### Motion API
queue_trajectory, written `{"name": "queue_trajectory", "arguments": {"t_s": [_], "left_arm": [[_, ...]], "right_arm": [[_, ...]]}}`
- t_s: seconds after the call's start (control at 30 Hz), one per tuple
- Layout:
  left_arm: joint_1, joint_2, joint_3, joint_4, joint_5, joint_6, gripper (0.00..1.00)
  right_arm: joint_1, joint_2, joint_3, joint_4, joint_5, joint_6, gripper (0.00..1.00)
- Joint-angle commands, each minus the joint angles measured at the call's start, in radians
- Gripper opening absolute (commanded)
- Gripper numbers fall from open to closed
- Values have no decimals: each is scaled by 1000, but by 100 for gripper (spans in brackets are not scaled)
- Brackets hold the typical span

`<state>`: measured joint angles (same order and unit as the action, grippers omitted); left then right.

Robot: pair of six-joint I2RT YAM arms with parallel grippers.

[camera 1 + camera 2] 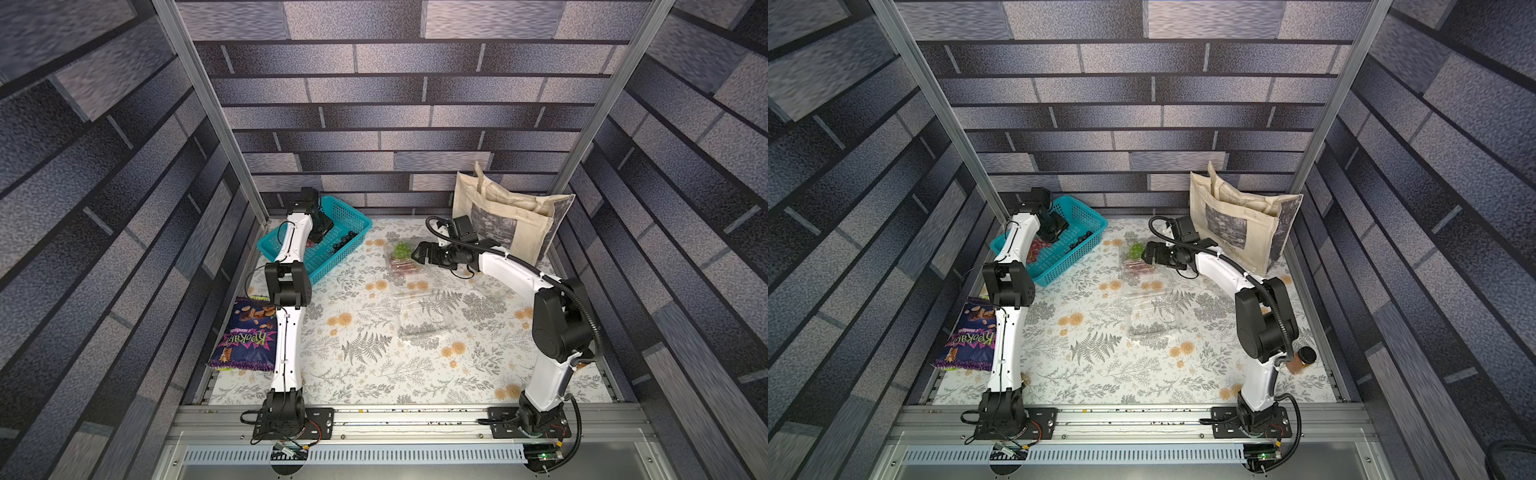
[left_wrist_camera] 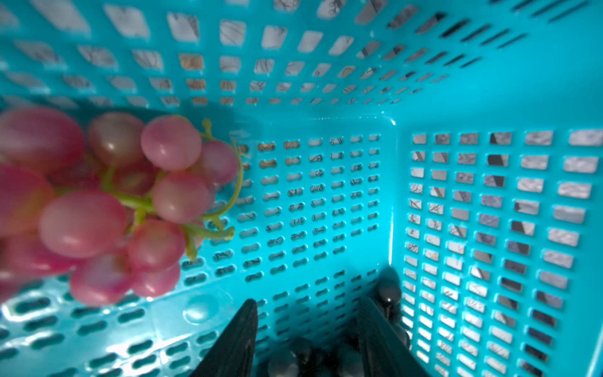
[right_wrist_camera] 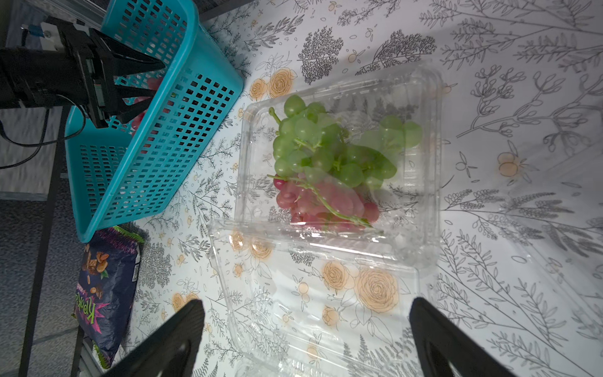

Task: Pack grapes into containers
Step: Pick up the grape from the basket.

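My left claw (image 2: 306,300) is short of the black grapes (image 2: 386,295) in the basket (image 2: 489,81), holding nothing. My right claw (image 3: 306,305) hangs released above the container (image 3: 430,130).

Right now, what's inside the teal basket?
A red bunch and a black bunch lie on the basket floor, with the left gripper short of the black one. From above, the left arm covers part of the floor.
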<state>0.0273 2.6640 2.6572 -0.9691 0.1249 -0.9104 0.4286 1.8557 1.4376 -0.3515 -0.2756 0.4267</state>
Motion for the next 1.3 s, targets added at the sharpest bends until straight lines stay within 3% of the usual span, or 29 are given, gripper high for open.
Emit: {"name": "queue_trajectory", "arguments": {"t_s": [0.0, 0.2, 0.3, 0.57, 0.7, 1.17, 1.27], "left_arm": [[-6, -91, -67, 41, -75, -203, 54], [-28, -153, -193, 94, -188, -467, 54], [-39, -146, -199, 125, -216, -522, 50], [-74, -35, -15, 16, -328, -608, 47], [-87, -35, -17, 2, -356, -669, 46], [-91, -54, -24, -123, -496, -651, 48], [-76, -29, -25, -117, -457, -648, 47]], "right_arm": [[-9, -33, -13, 24, -8, -3, 100], [-8, -41, -32, 46, -14, 2, 100], [-10, -45, -43, 51, -18, 0, 100], [-24, -62, -65, 55, -20, -4, 100], [-34, -66, -71, 57, -29, -7, 100], [-46, -93, -102, 81, -35, -2, 100], [-50, -103, -118, 91, -37, 0, 100]]}}
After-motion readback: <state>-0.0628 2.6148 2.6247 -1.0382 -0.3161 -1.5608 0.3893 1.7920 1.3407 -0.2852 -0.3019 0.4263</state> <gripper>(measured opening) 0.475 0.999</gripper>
